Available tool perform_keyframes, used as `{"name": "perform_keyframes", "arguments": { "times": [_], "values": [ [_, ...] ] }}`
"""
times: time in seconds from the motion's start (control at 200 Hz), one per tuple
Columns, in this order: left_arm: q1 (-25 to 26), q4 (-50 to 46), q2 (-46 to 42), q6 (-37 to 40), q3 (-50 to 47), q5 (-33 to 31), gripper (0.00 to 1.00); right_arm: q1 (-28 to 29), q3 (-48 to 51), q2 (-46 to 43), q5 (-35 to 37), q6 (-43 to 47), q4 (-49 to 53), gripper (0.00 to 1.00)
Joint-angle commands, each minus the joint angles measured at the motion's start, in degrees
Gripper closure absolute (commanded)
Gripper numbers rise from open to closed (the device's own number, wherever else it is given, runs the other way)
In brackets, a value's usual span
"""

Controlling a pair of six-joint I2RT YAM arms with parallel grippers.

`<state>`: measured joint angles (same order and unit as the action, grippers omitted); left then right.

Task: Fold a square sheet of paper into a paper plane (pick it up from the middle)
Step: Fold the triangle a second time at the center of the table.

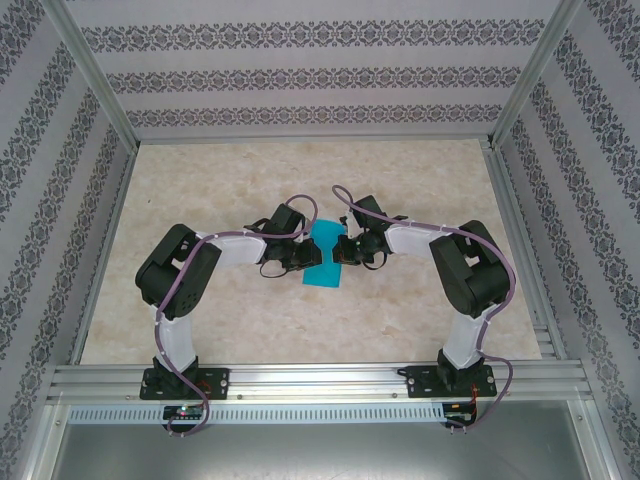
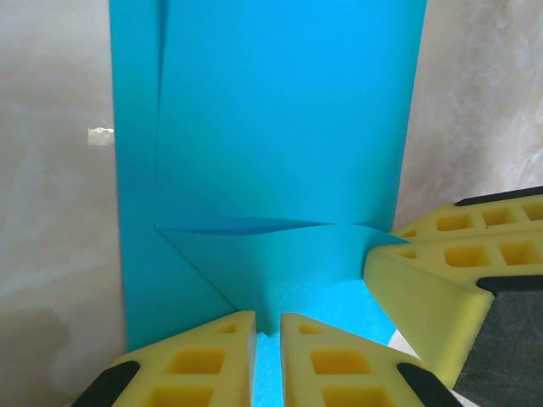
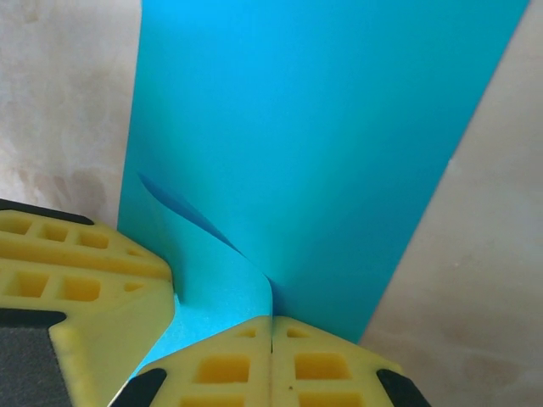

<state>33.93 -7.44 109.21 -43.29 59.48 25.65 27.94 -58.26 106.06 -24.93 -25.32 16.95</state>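
Observation:
The square sheet of paper (image 1: pixel 322 276), cyan-blue, lies mid-table as a tall folded strip. My left gripper (image 1: pixel 305 256) and right gripper (image 1: pixel 346 250) meet at it from either side. In the left wrist view a lifted triangular flap of the sheet (image 2: pixel 280 127) narrows down into the slim gap between my left gripper's (image 2: pixel 267 319) fingers, which are not yet closed on it. In the right wrist view the sheet (image 3: pixel 322 127) curls up into the seam of my right gripper (image 3: pixel 271 320), whose jaws are pressed together on that edge. The paper plane is out of view.
The marble-patterned table (image 1: pixel 220 180) is fenced by aluminium rails (image 1: pixel 300 380) and patterned walls. The other arm's yellow finger crowds each wrist view: the right finger (image 2: pixel 441 271) and the left finger (image 3: pixel 85 280). Bare tabletop lies beyond and beside the sheet.

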Motion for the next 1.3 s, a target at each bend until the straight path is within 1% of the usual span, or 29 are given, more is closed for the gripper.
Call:
{"name": "perform_keyframes", "arguments": {
  "times": [0.0,0.205,0.659,0.834,1.004,1.069,1.294],
  "values": [
    [0.96,-2.46,0.91,1.93,0.30,-0.42,0.84,-0.81,-1.47,0.73,2.26,1.35,0.32,0.95],
    [1.06,-2.45,0.23,2.76,0.02,-0.41,0.81,-0.87,-1.80,0.81,2.43,1.34,0.26,0.95],
    [1.05,-2.85,-0.67,3.65,0.49,-0.24,0.82,-0.87,-2.48,2.48,2.43,2.07,1.41,0.95],
    [1.11,1.47,-3.62,2.93,-0.09,1.84,0.85,-0.88,-2.58,2.97,2.43,2.34,2.10,0.94],
    [1.29,7.52,-2.75,0.02,-1.47,4.60,0.90,-0.87,-2.78,3.49,2.43,2.38,2.45,0.94],
    [1.66,8.09,-1.87,-0.58,-1.26,4.91,0.92,-0.87,-2.85,3.66,2.43,2.39,2.55,0.95],
    [2.89,7.80,0.74,-1.22,-0.77,4.54,0.94,-0.79,-2.96,4.15,2.16,2.32,2.82,0.94]
  ]
}}
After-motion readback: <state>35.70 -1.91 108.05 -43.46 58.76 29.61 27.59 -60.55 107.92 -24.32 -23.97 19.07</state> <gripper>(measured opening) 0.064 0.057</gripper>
